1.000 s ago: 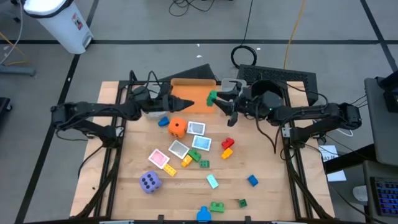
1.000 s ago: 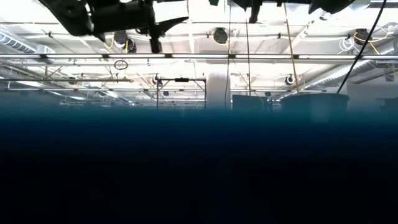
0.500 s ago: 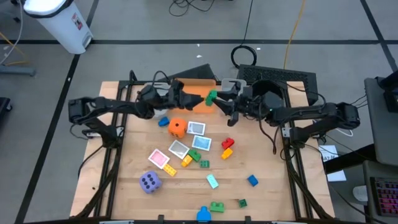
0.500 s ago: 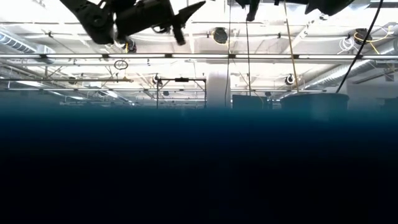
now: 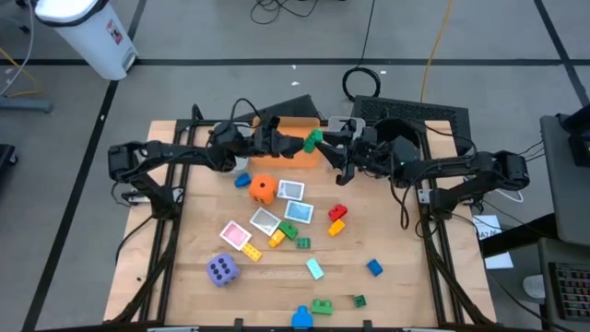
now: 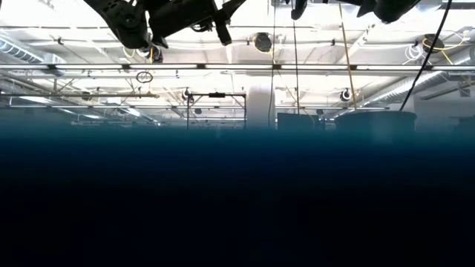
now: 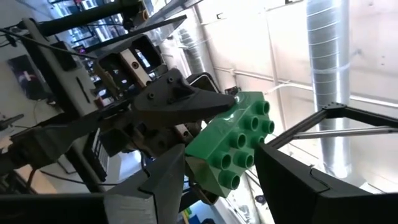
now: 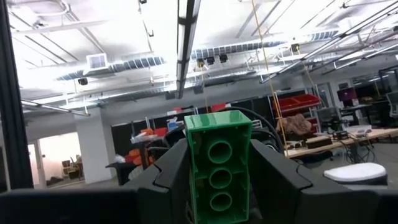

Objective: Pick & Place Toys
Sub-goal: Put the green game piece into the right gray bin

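Observation:
My right gripper [image 5: 323, 149] is shut on a green brick [image 5: 313, 142], held in the air over the right end of the orange bin [image 5: 286, 146] at the table's far side. My left gripper [image 5: 295, 146] is open and faces it from the left. In the left wrist view its fingers [image 7: 166, 180] stand on either side of the brick [image 7: 239, 137], with a gap on one side. An orange die [image 5: 264, 189], a purple die [image 5: 221, 269], several picture cards [image 5: 265, 221] and small bricks lie on the table. My right gripper pinches the green brick's two long sides [image 8: 194, 163] between its two fingers. The fingers come about level from the table's right. The brick's hollow underside [image 8: 219, 177] faces the wrist, and the brick is lifted clear. My left gripper: I cannot tell whether one finger touches the brick.
Loose bricks lie near the front edge [image 5: 321, 305] and toward the right [image 5: 373, 267]. A red and a yellow brick [image 5: 337, 218] lie mid-table. A blue brick [image 5: 242, 180] lies beside the orange die. The wooden table's [image 5: 406, 295] near right part has a blue and a small green brick on it.
My left gripper has gone up and toward the table's right, over the orange bin, until its open fingers reach the green brick. My right gripper has kept the brick nearly still in the air.

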